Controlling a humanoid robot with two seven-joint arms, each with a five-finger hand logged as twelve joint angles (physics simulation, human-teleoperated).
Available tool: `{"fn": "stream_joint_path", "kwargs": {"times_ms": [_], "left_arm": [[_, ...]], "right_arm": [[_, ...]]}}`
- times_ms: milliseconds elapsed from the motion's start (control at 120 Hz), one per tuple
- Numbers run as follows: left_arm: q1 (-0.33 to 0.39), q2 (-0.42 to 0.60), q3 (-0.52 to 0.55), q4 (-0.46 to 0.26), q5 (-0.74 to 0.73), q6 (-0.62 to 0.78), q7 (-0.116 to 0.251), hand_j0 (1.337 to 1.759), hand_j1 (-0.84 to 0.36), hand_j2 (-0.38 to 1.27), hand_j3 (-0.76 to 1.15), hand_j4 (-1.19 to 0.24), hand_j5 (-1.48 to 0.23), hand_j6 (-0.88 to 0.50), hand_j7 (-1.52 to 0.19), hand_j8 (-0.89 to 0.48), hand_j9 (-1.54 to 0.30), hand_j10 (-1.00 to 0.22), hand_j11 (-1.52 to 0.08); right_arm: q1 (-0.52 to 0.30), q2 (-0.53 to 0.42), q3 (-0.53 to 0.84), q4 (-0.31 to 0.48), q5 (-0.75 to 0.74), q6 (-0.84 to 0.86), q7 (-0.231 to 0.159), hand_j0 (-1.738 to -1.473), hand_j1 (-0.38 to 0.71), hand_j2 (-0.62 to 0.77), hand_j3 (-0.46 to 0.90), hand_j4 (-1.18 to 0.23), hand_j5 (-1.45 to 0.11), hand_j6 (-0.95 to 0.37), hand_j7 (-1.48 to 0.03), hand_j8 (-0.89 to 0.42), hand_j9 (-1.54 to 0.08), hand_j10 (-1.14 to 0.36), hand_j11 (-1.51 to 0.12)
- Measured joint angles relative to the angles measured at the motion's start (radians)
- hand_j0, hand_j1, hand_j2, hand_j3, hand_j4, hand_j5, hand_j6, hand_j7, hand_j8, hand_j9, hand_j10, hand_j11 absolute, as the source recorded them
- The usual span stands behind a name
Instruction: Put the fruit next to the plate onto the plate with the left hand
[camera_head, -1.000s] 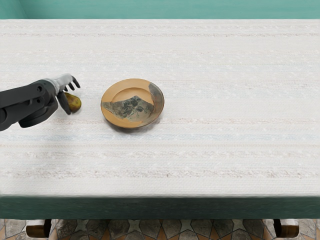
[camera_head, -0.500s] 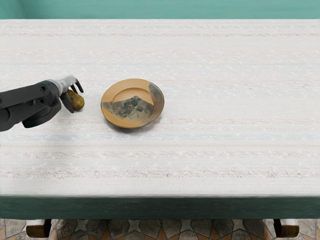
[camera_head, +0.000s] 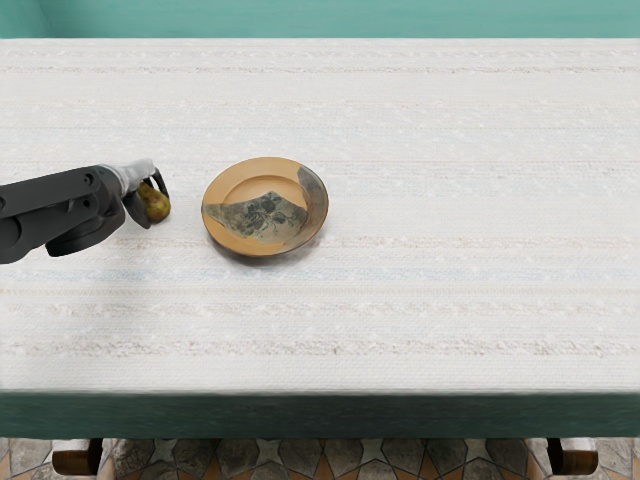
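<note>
The table (camera_head: 420, 300) is bearing the plate (camera_head: 228, 182), unmoved. The left hand (camera_head: 141, 186), its fingers spread a second ago, is now curling them around the fruit (camera_head: 156, 205), which is resting on the table just left of the plate.

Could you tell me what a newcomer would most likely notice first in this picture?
The eye goes first to the orange plate with its grey pattern, left of the middle of the white-clothed table. Just to its left, the left hand, on a dark arm reaching in from the picture's left edge, has its fingers curled around a small yellow-brown fruit, which is beside the plate, not yet on it.
</note>
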Motion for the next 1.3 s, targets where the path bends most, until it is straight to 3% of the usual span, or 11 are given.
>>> {"fn": "stream_joint_path", "kwargs": {"times_ms": [183,475,592,750,925,1300], "left_arm": [[-0.003,0.002,-0.001,0.001,-0.021,-0.018,0.002,1.647,-0.3,0.02,0.0,-0.5,-0.83,-0.33,-0.84,-0.48,-0.84,-0.62,-0.83],[-0.04,0.034,-0.055,0.004,-0.227,-0.031,0.001,1.652,-0.27,0.27,0.0,-0.6,-0.86,-0.46,-0.86,-0.6,-0.85,-0.63,-0.85],[-0.045,0.067,-0.121,0.006,-0.286,-0.081,0.002,1.653,-0.27,0.28,0.0,-0.6,-0.86,-0.47,-0.85,-0.59,-0.85,-0.64,-0.85],[-0.11,0.087,-0.189,0.01,-0.389,-0.211,0.009,1.655,-0.3,0.35,0.0,-0.6,-0.87,-0.46,-0.84,-0.59,-0.85,-0.64,-0.85],[-0.11,0.084,-0.262,0.012,-0.467,-0.31,0.012,1.657,-0.32,0.4,0.0,-0.59,-0.87,-0.46,-0.84,-0.58,-0.85,-0.64,-0.85],[-0.076,-0.056,-0.308,0.011,-0.507,-0.375,0.022,1.658,-0.35,0.44,0.0,-0.59,-0.88,-0.45,-0.85,-0.56,-0.85,-0.65,-0.84]], "right_arm": [[0.0,0.0,0.0,0.0,0.0,0.0,0.0,-1.658,-0.35,0.0,0.0,0.0,0.0,0.0,0.0,0.0,0.0,0.0,0.0],[0.0,0.0,0.0,0.0,0.0,0.0,0.0,-1.658,-0.35,0.0,0.0,0.0,0.0,0.0,0.0,0.0,0.0,0.0,0.0],[0.0,0.0,0.0,0.0,0.0,0.0,0.0,-1.658,-0.35,0.0,0.0,0.0,0.0,0.0,0.0,0.0,0.0,0.0,0.0],[0.0,0.0,0.0,0.0,0.0,0.0,0.0,-1.658,-0.35,0.0,0.0,0.0,0.0,0.0,0.0,0.0,0.0,0.0,0.0],[0.0,0.0,0.0,0.0,0.0,0.0,0.0,-1.658,-0.35,0.0,0.0,0.0,0.0,0.0,0.0,0.0,0.0,0.0,0.0],[0.0,0.0,0.0,0.0,0.0,0.0,0.0,-1.658,-0.35,0.0,0.0,0.0,0.0,0.0,0.0,0.0,0.0,0.0,0.0]]}}
